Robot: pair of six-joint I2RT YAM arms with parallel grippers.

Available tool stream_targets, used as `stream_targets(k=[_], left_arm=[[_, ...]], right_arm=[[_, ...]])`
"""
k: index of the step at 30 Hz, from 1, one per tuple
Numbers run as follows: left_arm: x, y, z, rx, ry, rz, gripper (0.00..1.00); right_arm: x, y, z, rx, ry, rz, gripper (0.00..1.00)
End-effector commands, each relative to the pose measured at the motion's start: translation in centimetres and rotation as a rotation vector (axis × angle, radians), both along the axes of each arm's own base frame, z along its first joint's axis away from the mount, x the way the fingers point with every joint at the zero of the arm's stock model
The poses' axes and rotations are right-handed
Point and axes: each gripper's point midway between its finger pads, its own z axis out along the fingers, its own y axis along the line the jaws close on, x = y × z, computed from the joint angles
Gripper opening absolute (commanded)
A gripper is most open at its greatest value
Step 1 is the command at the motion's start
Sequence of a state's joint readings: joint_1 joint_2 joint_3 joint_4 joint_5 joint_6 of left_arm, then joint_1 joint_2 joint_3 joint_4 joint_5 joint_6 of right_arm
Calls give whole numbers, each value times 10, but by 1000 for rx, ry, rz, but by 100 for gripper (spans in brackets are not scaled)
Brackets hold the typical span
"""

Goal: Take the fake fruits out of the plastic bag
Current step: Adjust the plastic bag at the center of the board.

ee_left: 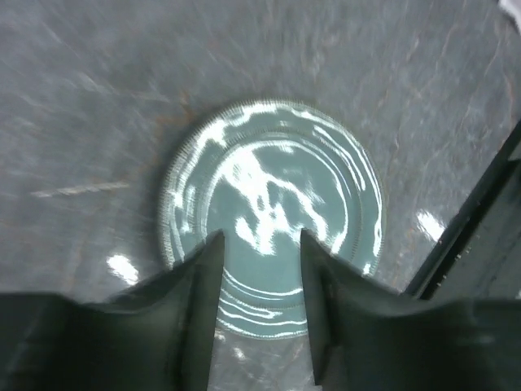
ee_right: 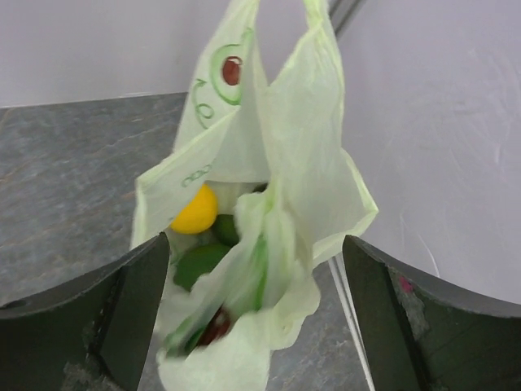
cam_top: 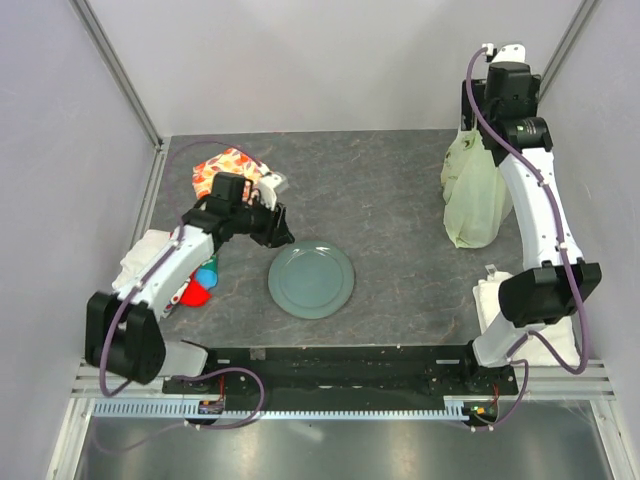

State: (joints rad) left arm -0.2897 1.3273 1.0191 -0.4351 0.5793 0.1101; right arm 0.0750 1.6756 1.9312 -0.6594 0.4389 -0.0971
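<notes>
1. Counter (cam_top: pixel 400 180): the bag (cam_top: pixel 475 195) stands upright at 2 o'clock, near the right wall. Its loops run out of the top of the right wrist view, so what holds it up cannot be told.
2. Plate (cam_top: pixel 311 281): it lies bare at 6 o'clock, well apart from the bag. It is the likely drop point.
3. Right claw (ee_right: pixel 256 244): its fingers are spread wide, with the bag mouth framed between them and nothing gripped.
4. Left claw (ee_left: pixel 260 236): it hovers over the plate with its fingers apart and nothing between them.
5. Fruits: all those in view are inside the bag.
   - The yellow fruit (ee_right: pixel 195 210) sits at 10 o'clock of the mouth.
   - A green fruit (ee_right: pixel 199 261) lies below the yellow one.
   - A dark red fruit (ee_right: pixel 218 326) shows through the film at 6 o'clock.

Procedure (judged): reach into the mouth for one fruit.
- Take the yellow fruit first; it is the least covered.
- Enter through the open gap at 9 o'clock, not through the fold.
- Close on the fruit only. Pinched film would drag the bag along.
</notes>
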Motion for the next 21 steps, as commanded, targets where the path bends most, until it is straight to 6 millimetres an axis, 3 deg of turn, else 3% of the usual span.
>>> stream_targets(k=[1,2,4,5,6,7,8,10,11,13,14,15,16,18,19,21], left_arm=[[-18,-1,-46,150,63,-141,18],[-18,-1,-50,155,75,-142,2],[-20,-5,-52,132,99,-143,2],[-19,-5,-50,125,99,-135,2],[-19,-5,-43,115,84,-125,2],[-18,-4,-38,112,73,-109,2],[-18,-4,-34,110,60,-106,2],[-18,0,-12,95,-8,-94,2],[-18,1,-4,90,-38,-91,2],[-15,7,21,79,-116,-59,2],[-14,9,28,75,-130,-43,2],[-10,11,39,64,-154,-27,2],[-8,16,47,49,-156,14,2],[-2,21,60,25,-160,75,2],[1,24,64,23,-164,100,2],[6,25,75,3,-183,129,2]], right_arm=[[5,-38,11,-40,-54,-175,93],[9,-39,9,-22,-57,-170,90],[22,-34,4,-2,-58,-135,68],[29,-23,4,19,-59,-76,53],[40,-18,5,31,-69,-52,31],[46,-13,6,44,-73,-34,25],[61,6,-2,69,-61,43,13],[71,31,25,76,-123,132,6],[78,63,25,80,-124,210,1],[82,105,54,55,-199,337,0],[76,146,63,49,-225,426,0],[73,166,70,20,-243,488,0],[64,205,84,23,-294,572,0],[48,239,101,21,-346,667,0],[36,267,110,14,-378,735,0],[20,287,123,2,-412,791,0]])
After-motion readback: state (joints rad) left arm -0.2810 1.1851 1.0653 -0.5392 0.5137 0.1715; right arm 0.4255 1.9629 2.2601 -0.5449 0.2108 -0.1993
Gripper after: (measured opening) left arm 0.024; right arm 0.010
